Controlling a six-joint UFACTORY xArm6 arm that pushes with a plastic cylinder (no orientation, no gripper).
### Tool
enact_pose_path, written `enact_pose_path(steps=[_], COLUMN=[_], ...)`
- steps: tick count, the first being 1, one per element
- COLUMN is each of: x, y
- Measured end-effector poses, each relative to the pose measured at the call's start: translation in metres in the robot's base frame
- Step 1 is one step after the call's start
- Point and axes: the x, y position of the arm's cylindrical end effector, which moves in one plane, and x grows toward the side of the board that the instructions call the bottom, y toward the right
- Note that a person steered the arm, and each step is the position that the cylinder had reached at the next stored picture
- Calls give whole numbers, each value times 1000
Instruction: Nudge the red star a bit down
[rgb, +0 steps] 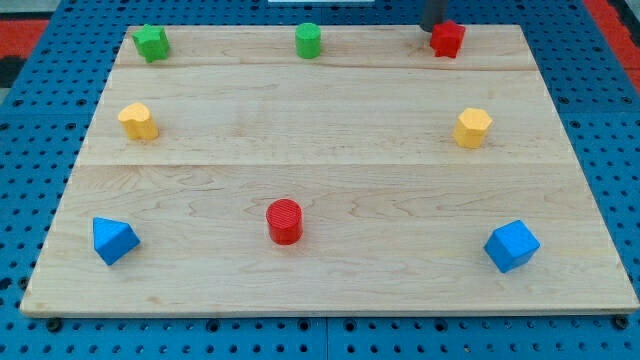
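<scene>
The red star (448, 39) lies near the top edge of the wooden board (330, 180), right of centre. My dark rod comes in from the view's top, and my tip (434, 30) sits at the star's upper left side, touching or almost touching it.
A green star (151, 42) is at the top left and a green cylinder (308, 41) at the top centre. A yellow block (138, 121) sits mid left, a yellow hexagon (472, 127) mid right. A red cylinder (284, 221) is at the bottom centre. Blue blocks lie at the bottom left (113, 240) and bottom right (511, 245).
</scene>
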Motion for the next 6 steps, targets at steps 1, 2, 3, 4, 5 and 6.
enact_pose_path(steps=[1, 2, 3, 4, 5, 6], x=[19, 58, 15, 43, 78, 123], y=[-12, -12, -29, 28, -12, -52])
